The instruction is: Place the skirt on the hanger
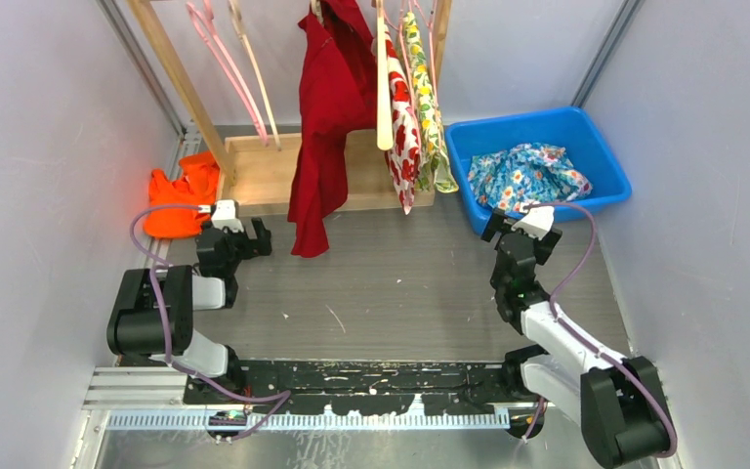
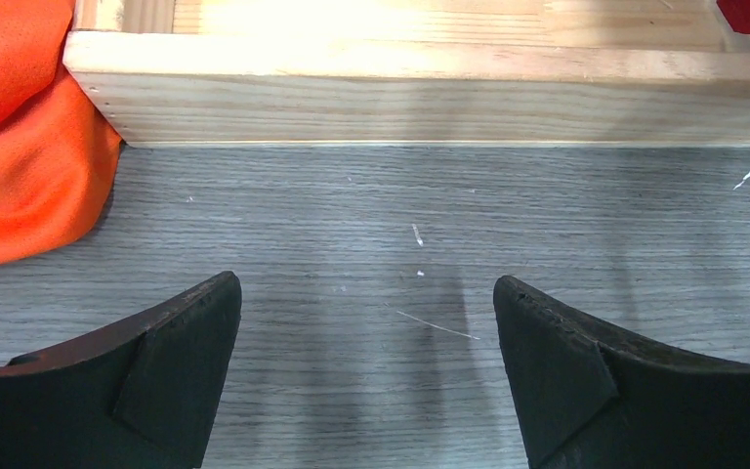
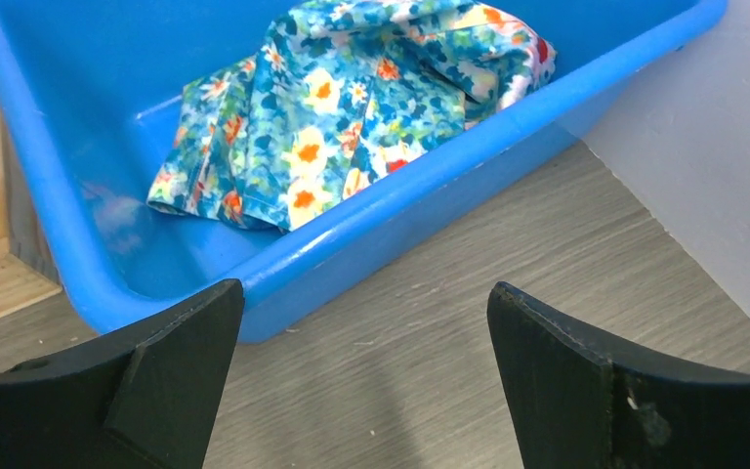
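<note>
- skirt [image 1: 527,174] in bin [image 1: 522,129], far right of bench [image 1: 400,283]
- rack [image 1: 264,176] behind centre, garments [image 1: 327,107] hanging on it
- crumpled cloth [image 1: 178,203] left of rack, against its base

Your tabletop [image 1: 400,293] is grey, wood-grained and lightly scratched. At its far side you have the wooden rack base [image 1: 264,176], a shallow open box. A crumpled orange cloth [image 1: 181,200] lies against its left corner. A blue bin [image 1: 518,119] stands just right of the base. A black mounting plate [image 1: 371,376] runs along the near edge.
</note>
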You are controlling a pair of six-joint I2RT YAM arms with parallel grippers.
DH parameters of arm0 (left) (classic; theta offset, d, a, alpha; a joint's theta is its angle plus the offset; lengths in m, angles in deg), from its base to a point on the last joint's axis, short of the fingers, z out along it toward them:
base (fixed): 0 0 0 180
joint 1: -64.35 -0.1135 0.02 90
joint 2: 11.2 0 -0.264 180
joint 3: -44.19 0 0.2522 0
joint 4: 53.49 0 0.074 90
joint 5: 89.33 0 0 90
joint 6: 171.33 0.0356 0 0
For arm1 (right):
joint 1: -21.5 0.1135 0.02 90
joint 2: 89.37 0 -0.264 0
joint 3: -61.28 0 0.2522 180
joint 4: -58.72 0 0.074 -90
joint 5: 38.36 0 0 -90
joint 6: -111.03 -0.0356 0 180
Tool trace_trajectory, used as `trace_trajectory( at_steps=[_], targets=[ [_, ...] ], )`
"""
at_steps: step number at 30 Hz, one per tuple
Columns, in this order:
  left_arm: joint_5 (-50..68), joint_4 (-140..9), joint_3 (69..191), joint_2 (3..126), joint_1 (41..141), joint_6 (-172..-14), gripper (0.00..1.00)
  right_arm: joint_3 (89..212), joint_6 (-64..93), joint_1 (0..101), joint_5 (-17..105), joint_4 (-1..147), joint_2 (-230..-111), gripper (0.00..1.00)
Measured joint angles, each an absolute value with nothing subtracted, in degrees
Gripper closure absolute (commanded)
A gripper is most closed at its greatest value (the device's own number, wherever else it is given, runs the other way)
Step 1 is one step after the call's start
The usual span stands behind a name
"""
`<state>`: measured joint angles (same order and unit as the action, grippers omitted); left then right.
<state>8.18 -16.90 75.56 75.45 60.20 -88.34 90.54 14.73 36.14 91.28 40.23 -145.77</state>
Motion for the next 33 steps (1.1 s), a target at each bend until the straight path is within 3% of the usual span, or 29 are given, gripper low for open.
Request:
trace_trajectory(
  at_steps=[9, 17, 25, 33],
  targets=[
    [7.74, -16.9, 75.67, 75.48, 60.27, -88.32, 0.0, 94.26, 12.02, 36.01, 92.04, 55.71, -147.11, 0.0],
    [6.93, -17.01, 76.11, 75.63, 60.84, -88.19, 0.0, 94.72, 11.49, 35.63, 91.08, 62.33, -137.42, 0.0],
    [6.65, -16.99, 76.5, 75.93, 60.97, -88.08, 0.0, 95.48, 10.29, 34.24, 90.91, 54.72, -158.27, 0.0],
    [6.3, -16.99, 76.5, 76.13, 60.99, -88.08, 0.0, 93.71, 11.25, 29.16, 86.1, 38.31, -167.19, 0.0]
  ],
)
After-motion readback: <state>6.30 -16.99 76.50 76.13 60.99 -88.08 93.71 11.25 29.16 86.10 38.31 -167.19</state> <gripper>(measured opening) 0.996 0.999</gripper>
